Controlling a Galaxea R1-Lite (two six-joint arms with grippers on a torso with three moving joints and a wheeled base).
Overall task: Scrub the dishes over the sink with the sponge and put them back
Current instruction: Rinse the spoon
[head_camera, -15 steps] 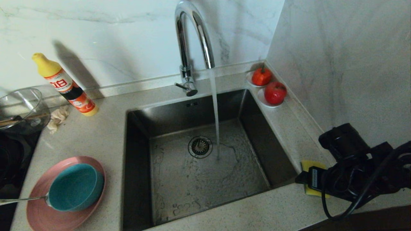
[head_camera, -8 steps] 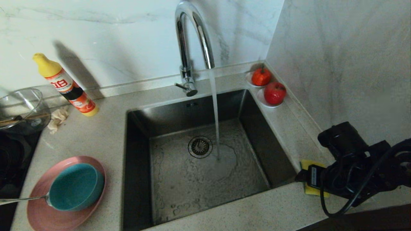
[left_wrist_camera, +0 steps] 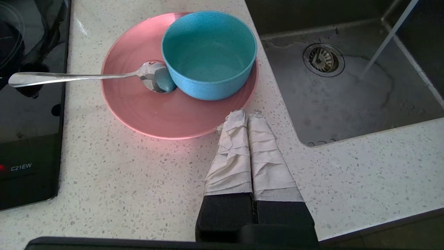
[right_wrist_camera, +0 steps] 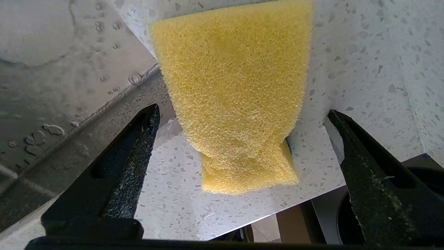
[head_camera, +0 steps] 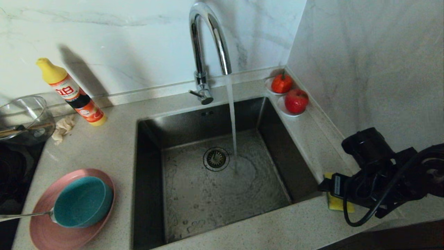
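Yellow sponge (right_wrist_camera: 232, 90) lies at the sink's (head_camera: 222, 194) right rim, between the spread right gripper (right_wrist_camera: 239, 142). Closing off-centre could nudge it into the basin. Left gripper (left_wrist_camera: 247, 116) is pressed together.

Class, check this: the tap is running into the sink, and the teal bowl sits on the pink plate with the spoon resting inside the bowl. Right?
Not quite. The spoon lies on the pink plate beside the teal bowl, not inside it; the left wrist view shows this. The tap is indeed running into the sink.

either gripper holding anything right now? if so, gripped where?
Nothing is held. The right gripper hangs open over the sponge on the counter, fingers either side, not closed on it. The left gripper is shut and empty beside the pink plate.
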